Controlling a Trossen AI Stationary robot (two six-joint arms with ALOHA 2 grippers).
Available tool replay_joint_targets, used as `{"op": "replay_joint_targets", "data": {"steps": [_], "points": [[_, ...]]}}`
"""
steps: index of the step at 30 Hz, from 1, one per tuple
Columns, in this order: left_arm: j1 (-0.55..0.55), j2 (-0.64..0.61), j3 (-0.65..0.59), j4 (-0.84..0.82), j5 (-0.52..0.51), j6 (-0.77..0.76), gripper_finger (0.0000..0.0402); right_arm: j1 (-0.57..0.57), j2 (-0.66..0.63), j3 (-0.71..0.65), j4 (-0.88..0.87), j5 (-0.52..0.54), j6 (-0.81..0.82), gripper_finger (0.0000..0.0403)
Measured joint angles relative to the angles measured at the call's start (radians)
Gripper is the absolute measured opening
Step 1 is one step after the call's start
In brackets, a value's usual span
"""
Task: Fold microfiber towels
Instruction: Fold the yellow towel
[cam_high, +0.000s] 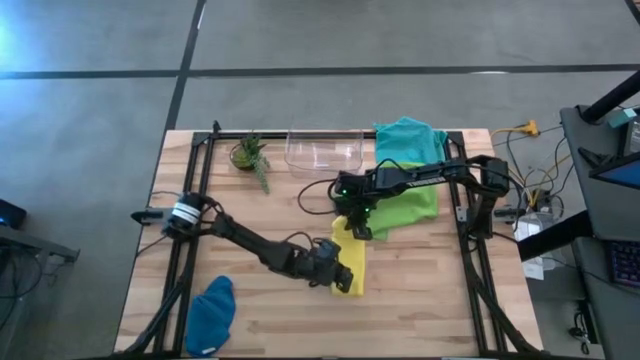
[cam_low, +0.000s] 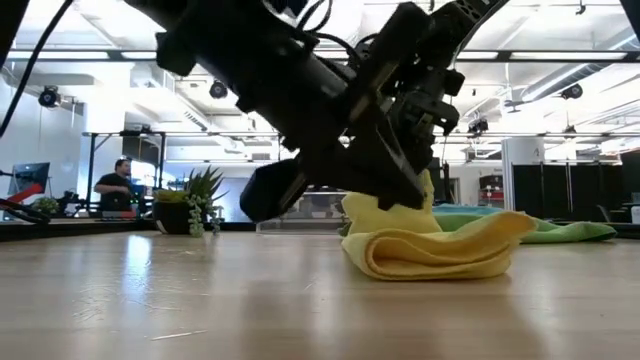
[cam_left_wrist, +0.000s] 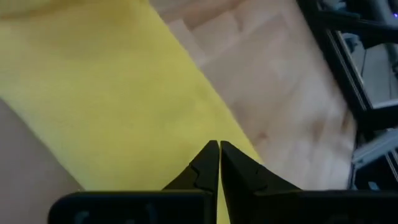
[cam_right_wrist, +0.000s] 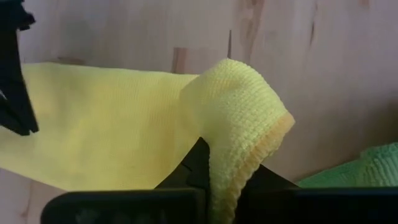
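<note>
My two arms were dark, nearly black, and a small green light glowed on the right one. The towel (cam_right_wrist: 155, 137) caught between the black fingers of my right claw (cam_right_wrist: 214, 168) was plain pale yellow with a finely looped weave and a slightly deeper yellow hem. Beside it lay a plain lime green towel (cam_high: 410, 208), and behind that a plain teal towel (cam_high: 410, 140). A plain dark blue towel (cam_high: 211, 316) lay at the near edge. The table (cam_high: 430, 290) was light wood with darker grain streaks. The bin (cam_high: 323, 150) was clear; the plant (cam_high: 250, 155) was green
</note>
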Motion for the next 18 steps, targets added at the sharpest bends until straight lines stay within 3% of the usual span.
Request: {"op": "replay_joint_targets", "data": {"steps": [7, 18], "points": [[0.017, -0.007, -0.005, 0.011, -0.091, 0.0, 0.0, 0.001, 0.0, -0.001, 0.003, 0.0, 0.019, 0.0012], [0.106, 0.052, -0.005, 0.028, -0.083, -0.02, 0.0, 0.001, -0.014, -0.001, 0.003, -0.001, 0.043, 0.0012]]}}
